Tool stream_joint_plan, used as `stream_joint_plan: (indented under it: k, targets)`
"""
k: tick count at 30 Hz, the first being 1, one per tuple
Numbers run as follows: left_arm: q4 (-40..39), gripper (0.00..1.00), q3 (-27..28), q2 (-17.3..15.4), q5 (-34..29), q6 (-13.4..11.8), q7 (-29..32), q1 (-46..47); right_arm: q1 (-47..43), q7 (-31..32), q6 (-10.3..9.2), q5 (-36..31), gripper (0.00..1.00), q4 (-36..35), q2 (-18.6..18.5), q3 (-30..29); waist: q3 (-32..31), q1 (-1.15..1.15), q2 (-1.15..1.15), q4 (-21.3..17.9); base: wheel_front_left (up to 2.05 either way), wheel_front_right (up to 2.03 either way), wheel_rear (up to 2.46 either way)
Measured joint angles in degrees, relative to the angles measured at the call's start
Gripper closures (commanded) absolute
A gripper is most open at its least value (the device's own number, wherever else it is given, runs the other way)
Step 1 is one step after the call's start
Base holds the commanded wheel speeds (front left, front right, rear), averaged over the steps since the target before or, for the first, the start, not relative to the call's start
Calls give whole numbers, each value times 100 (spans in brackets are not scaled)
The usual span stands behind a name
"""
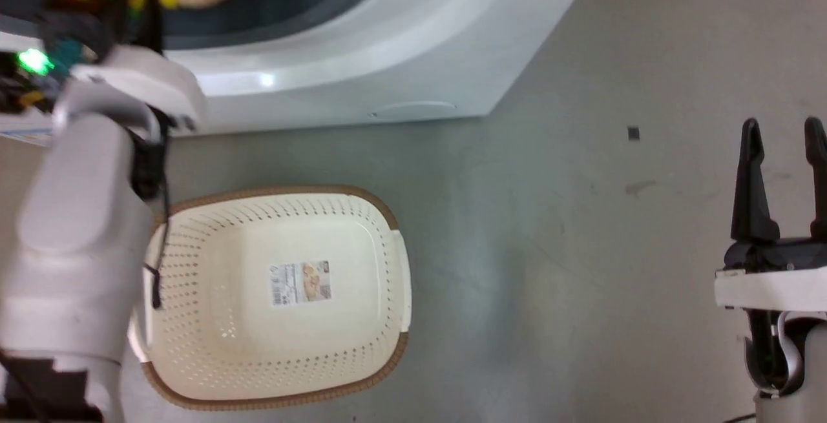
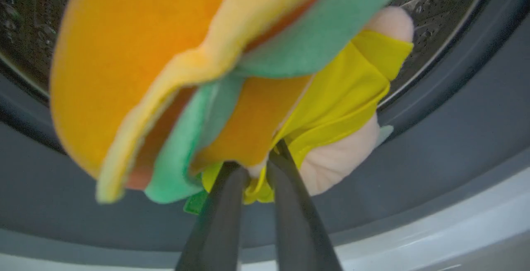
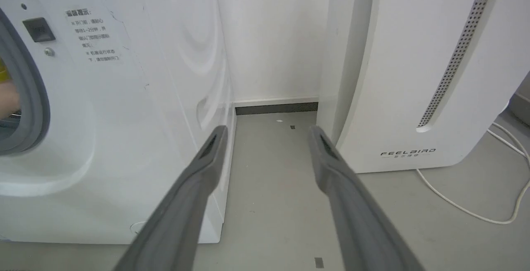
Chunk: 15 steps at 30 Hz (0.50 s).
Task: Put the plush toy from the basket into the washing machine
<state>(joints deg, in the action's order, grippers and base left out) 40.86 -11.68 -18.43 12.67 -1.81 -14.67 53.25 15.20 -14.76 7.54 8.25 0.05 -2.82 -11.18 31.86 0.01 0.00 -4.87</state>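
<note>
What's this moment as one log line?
left hand: shut on hamburger-headed plush toy, at grey port of white washing machine | right hand: open

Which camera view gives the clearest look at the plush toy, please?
The left wrist view: the plush toy, pinched by the left gripper, looms large at the washing machine. The head view crops it at the top edge; the right wrist view catches a sliver.
</note>
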Motion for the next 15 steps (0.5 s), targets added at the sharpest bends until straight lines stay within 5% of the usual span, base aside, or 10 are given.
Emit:
stream_joint_plan:
  k: [15]
  targets:
    - [344, 100, 480, -463, -205, 47, 0, 1267, 358, 0, 0, 231, 0, -64, 0, 185, 963, 0, 0, -548, 0, 0, 0]
